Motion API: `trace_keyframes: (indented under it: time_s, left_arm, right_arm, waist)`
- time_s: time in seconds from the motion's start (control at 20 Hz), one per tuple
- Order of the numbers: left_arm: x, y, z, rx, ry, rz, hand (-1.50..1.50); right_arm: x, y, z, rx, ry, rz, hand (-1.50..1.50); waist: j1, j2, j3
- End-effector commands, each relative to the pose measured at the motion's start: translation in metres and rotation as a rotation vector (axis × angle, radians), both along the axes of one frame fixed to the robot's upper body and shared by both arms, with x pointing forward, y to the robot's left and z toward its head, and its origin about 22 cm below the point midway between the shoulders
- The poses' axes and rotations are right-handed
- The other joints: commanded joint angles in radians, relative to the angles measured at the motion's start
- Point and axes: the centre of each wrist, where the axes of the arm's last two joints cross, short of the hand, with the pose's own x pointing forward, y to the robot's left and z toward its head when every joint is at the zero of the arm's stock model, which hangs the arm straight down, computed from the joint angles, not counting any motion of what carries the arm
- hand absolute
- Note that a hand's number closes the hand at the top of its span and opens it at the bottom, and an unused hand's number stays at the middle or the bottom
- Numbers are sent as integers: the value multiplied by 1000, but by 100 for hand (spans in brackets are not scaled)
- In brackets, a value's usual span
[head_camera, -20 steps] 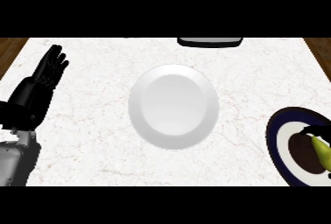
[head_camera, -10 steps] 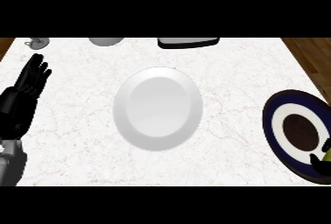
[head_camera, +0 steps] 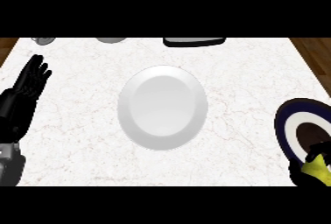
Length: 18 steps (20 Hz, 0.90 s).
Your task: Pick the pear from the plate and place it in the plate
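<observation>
Two plates sit on the white marble tabletop [head_camera: 77,144]. One is a plain white plate [head_camera: 163,107] in the middle of the tabletop. It has nothing on it. The other is a dark blue plate [head_camera: 294,131] at the right edge, partly cut off by the side of the view. It has a white ring inside and a dark brown middle.

The pear [head_camera: 318,168] is yellow-green and shows at the near right corner, over the near part of the dark blue plate. Only a piece of it can be seen. The right hand [head_camera: 315,153] is black and sits right on the pear, with dark fingers on its far side and more black under it. It looks like the fingers are curled round the pear, but most of the hand is hidden by the edge of the view. I cannot tell if the pear is touching the plate or is lifted off it.

The left hand [head_camera: 29,85] is at the left edge of the tabletop, well apart from both plates. Its fingers are straight and spread a little, pointing to the far side. It holds nothing. Its grey forearm [head_camera: 9,164] comes in from the near left corner.

Along the far edge of the tabletop there is a black thing [head_camera: 194,41] and two small grey things [head_camera: 111,40], all cut off at the top. Brown wood floor [head_camera: 313,52] shows past the far right corner.
</observation>
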Motion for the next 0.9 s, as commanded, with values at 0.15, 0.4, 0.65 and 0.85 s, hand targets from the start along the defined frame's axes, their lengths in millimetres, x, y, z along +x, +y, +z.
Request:
trace_keyframes:
  time_s: [0.15, 0.4, 0.65, 0.85]
  left_arm:
    - [7, -18, -1, -15, -12, -61, 0]
    - [22, -15, 25, -2, -43, -79, 0]
    - [24, -17, -6, -14, -23, -107, 0]
    - [26, -31, 11, -1, -28, -107, 0]
  right_arm:
    - [-39, 86, 74, 186, -333, 127, 150]
    - [-44, 131, 98, 209, -385, 184, 150]
    - [-19, 171, 116, 209, -368, 221, 150]
    - [17, 212, 128, 243, -347, 248, 150]
  waist:
    - [50, 16, 3]
    - [85, 25, 4]
    - [90, 27, 5]
    - [96, 27, 6]
